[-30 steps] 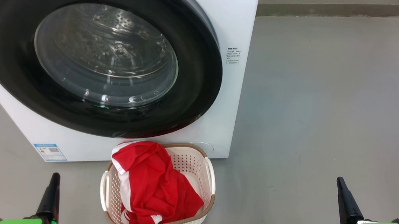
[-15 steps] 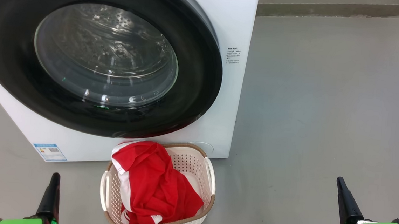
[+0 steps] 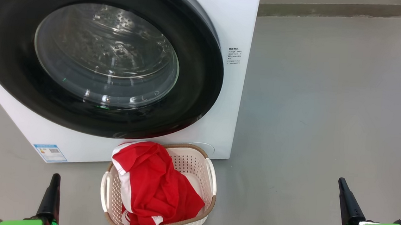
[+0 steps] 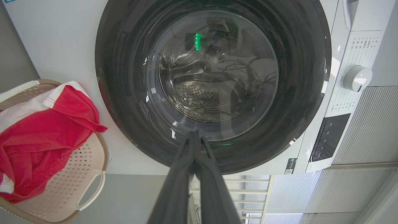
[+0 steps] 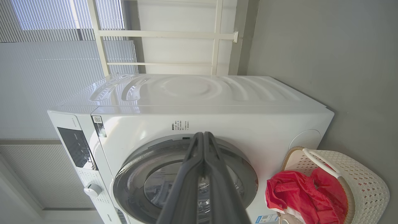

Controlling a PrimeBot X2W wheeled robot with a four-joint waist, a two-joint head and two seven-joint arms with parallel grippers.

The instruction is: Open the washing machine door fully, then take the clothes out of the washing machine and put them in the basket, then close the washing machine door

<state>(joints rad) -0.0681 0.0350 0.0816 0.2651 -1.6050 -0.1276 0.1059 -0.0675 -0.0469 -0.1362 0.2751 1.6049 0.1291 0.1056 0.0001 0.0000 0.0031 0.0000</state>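
Nothing moved: left gripper (image 3: pixel 55 177) and right gripper (image 3: pixel 341 181) stayed pressed together, well apart either side of the basket (image 3: pixel 188 163) holding the clothes (image 3: pixel 156 187).

Head looks down; wrists face the washing machine (image 3: pixel 230 104).

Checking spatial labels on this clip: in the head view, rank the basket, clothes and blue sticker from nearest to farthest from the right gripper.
From the right gripper:
1. Basket: bottom centre, with its right handle on the gripper's side.
2. Clothes: heaped in the basket's left part.
3. Blue sticker: on the machine's lower left corner, farthest.
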